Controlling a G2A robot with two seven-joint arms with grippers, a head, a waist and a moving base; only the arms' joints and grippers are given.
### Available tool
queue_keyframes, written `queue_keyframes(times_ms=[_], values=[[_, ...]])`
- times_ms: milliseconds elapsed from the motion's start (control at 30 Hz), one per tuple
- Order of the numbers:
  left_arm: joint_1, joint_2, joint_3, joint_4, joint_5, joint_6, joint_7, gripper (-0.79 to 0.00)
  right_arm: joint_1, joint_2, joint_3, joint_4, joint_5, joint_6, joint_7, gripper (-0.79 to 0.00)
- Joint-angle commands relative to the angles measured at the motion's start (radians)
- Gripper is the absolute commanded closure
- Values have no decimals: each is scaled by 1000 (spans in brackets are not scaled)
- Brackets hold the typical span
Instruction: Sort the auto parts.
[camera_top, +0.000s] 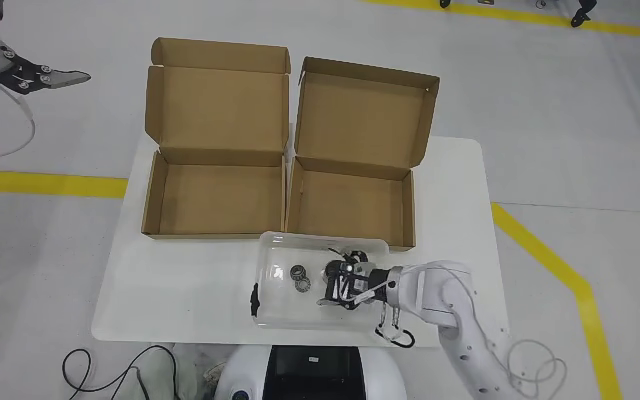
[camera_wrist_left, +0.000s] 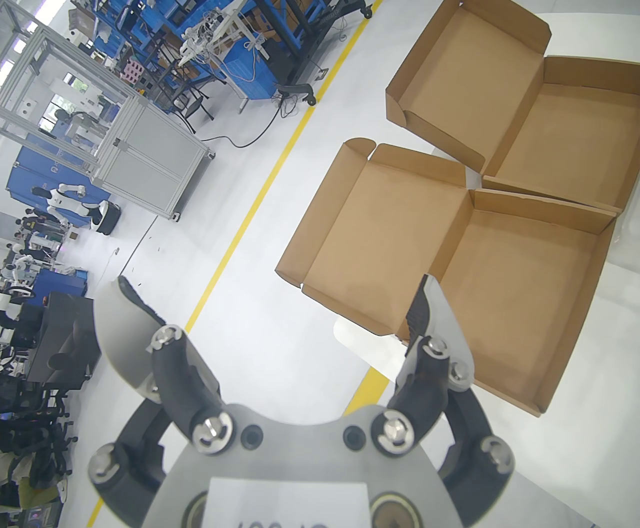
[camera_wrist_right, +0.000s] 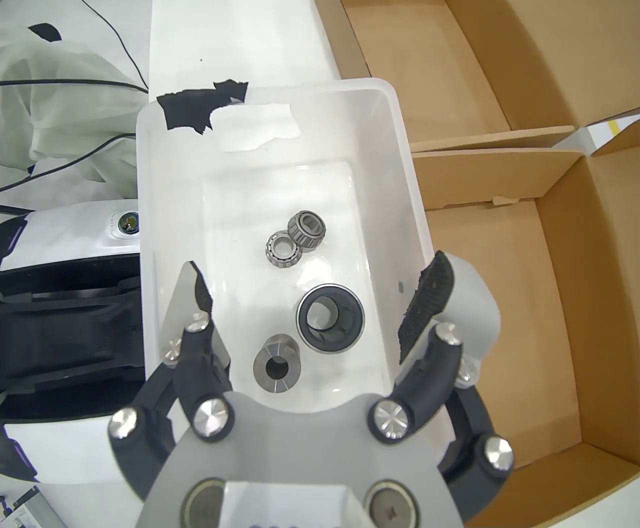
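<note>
Four auto parts (camera_wrist_right: 330, 317) lie in the clear bin (camera_wrist_right: 400, 150) under the released right jaws, left jaws released aside; picking appears in hand, next requiring descent around one part.

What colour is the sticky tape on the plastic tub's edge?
The tape is black. The right wrist view shows it best.

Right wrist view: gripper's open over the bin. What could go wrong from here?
1. The right gripper is open, one finger seemingly above the white bin wall; lowering could strike it.
2. The two small bearings touch, so a pinch might drag both.
</note>
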Motion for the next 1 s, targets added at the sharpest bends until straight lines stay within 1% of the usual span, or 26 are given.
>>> queue_keyframes(times_ms=[0, 67, 100, 133, 233, 300, 367, 667, 967], values=[[0, 0, 0, 0, 0, 0, 0, -785, 4, 1, -11, 3, 8, 10, 19, -696], [0, 0, 0, 0, 0, 0, 0, -785, 8, 2, -20, 7, 15, 22, 47, -643], [0, 0, 0, 0, 0, 0, 0, -785, 9, 3, -24, 7, 20, 31, 62, -631], [0, 0, 0, 0, 0, 0, 0, -785, 11, 4, -27, 7, 26, 39, 75, -637], [0, 0, 0, 0, 0, 0, 0, -785, 15, 6, -35, 6, 41, 60, 108, -696], [0, 0, 0, 0, 0, 0, 0, -785, 17, 8, -37, 7, 47, 78, 129, -714], [0, 0, 0, 0, 0, 0, 0, -785, 18, 10, -41, 9, 53, 93, 152, -699], [0, 0, 0, 0, 0, 0, 0, -785, 47, 14, -74, 40, 81, 149, 246, -708], [0, 0, 0, 0, 0, 0, 0, -785, 97, 14, -110, 104, 95, 182, 265, -705]])
